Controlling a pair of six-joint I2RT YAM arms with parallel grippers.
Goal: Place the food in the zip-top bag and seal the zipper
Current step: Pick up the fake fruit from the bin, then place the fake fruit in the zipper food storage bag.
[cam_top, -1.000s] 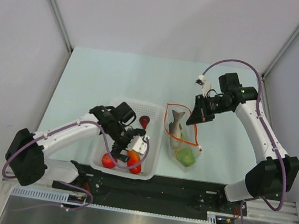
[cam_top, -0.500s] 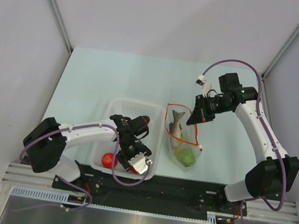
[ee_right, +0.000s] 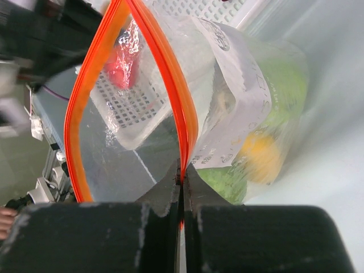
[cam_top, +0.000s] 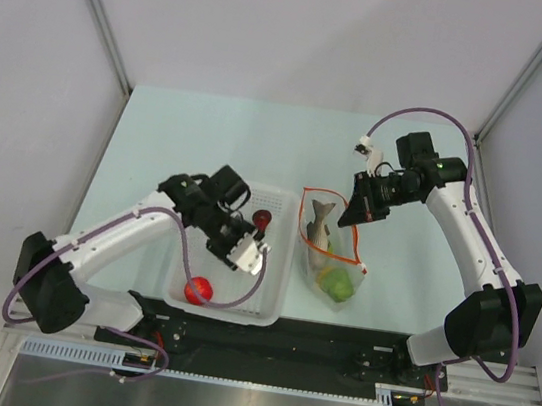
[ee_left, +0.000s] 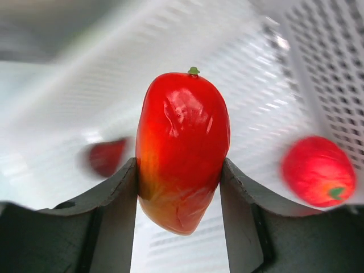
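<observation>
Item 1: my left gripper (ee_left: 179,166), clamped on a glossy orange-red pepper-like toy (ee_left: 182,136) above the white perforated plastic basket (cam_top: 278,265); a red round toy fruit (cam_top: 199,290) lies inside.
Item 2: my right gripper (ee_right: 182,179), pinched together on the orange-red zipper strip (ee_right: 190,122) of the clear floppy plastic bag (cam_top: 324,256), just right of the basket; it holds a grey toy fish (cam_top: 320,225) and a green ball fruit (cam_top: 338,285).

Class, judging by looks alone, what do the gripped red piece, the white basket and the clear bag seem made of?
Red piece: probably glossy moulded plastic; bright highlights, dented skin.
White basket: likely rigid matte plastic; regular perforations.
Clear bag: thin transparent plastic film; wrinkles and glare.
</observation>
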